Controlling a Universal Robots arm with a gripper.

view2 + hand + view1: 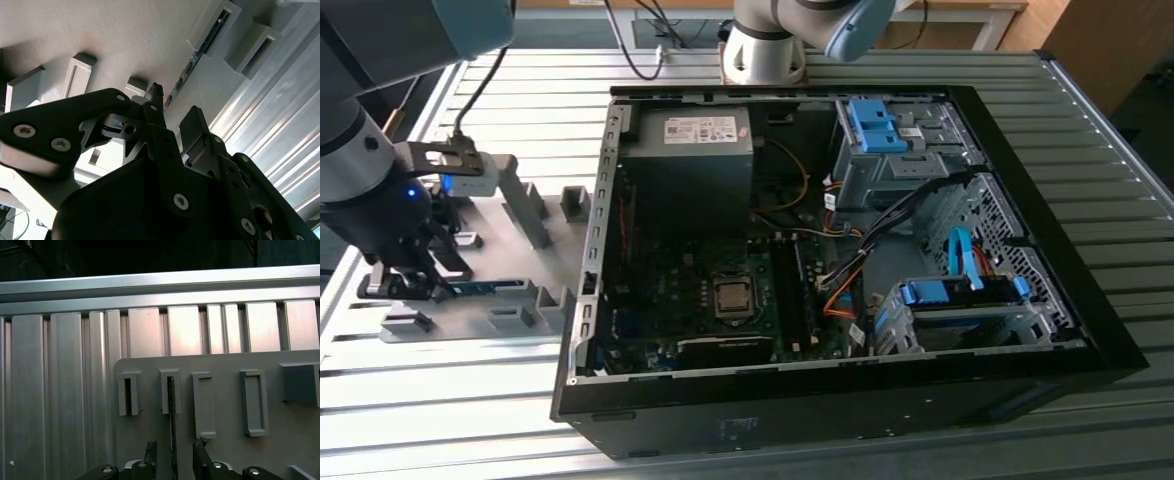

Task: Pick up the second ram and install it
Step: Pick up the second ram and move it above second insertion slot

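The second ram [491, 288] stands on edge in a grey fixture plate [507, 225] at the exterior view's left, beside the open computer case [854, 400]. In the first wrist view the ram [172, 425] is a thin dark line running out of a slot. My gripper [174, 456] is open and straddles its end, one fingertip [150, 452] on each side with a small gap to the board. In the second wrist view the ram's edge [200, 47] runs in between the gripper [175, 107] fingers. In the exterior view the gripper [411, 285] sits low over the plate.
Raised grey holders [254, 402] stand on the fixture plate around the ram. The ribbed metal table [440, 390] carries everything. Inside the case are the motherboard [720, 295], a power supply [687, 150], orange and black cables [847, 270] and blue drive-bay clips [961, 292].
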